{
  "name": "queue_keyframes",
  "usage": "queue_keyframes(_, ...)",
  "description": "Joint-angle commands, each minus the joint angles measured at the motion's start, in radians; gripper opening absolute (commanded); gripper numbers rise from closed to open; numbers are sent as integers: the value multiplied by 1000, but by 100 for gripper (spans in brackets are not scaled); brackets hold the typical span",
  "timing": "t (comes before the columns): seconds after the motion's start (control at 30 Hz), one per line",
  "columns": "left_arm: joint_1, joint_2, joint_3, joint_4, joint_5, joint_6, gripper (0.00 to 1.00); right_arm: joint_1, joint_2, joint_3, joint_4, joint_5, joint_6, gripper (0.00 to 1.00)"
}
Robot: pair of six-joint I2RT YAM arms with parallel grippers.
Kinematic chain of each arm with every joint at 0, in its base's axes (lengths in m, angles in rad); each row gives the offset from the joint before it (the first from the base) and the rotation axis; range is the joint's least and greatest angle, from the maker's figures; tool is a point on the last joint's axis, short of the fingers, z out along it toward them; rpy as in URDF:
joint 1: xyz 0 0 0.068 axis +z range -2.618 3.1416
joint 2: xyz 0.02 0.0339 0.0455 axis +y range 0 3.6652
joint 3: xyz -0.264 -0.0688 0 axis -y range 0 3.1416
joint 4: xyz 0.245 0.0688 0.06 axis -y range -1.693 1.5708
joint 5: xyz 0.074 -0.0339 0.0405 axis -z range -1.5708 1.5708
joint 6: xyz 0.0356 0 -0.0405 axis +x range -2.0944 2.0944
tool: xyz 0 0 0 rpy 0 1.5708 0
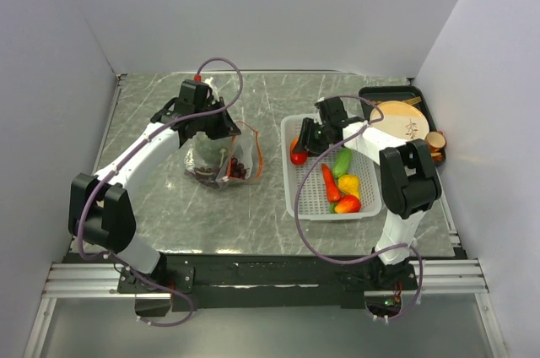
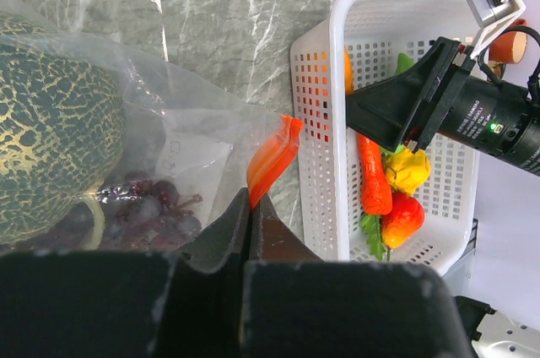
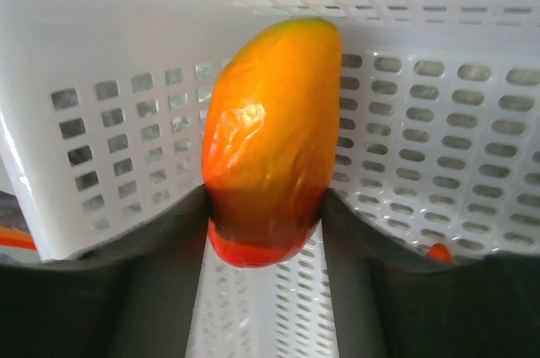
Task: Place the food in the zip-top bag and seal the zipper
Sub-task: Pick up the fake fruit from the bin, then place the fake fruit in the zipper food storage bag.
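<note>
- The right gripper [image 3: 266,214] jaws are clamped on an orange-yellow fruit [image 3: 272,113], held inside the white basket [image 3: 472,122].
- The left gripper [image 2: 251,206] jaws are pinched together on the zipper [image 2: 274,155], seemingly near its end.
- The zip-top bag [image 2: 181,134] is seen beside the basket, on the table; a green melon [image 2: 42,113] and grapes [image 2: 148,206] are contained in it.

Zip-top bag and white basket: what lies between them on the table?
Nothing. The top external view shows only bare marble table between the zip-top bag and the white basket.
</note>
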Motion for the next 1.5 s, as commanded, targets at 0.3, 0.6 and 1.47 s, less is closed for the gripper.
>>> queue_keyframes(0.3, -4, -12, 31, 14, -17, 16, 1, -2, -221, -90, 90, 1, -3, 32)
queue_keyframes(0.6, -4, -24, 25, 20, -18, 7, 1, 21, -382, -143, 157, -229, 14, 30)
queue_keyframes(1.47, -4, -66, 30, 11, 17, 11, 1, 293, -40, 76, 322, -305, 83, 27)
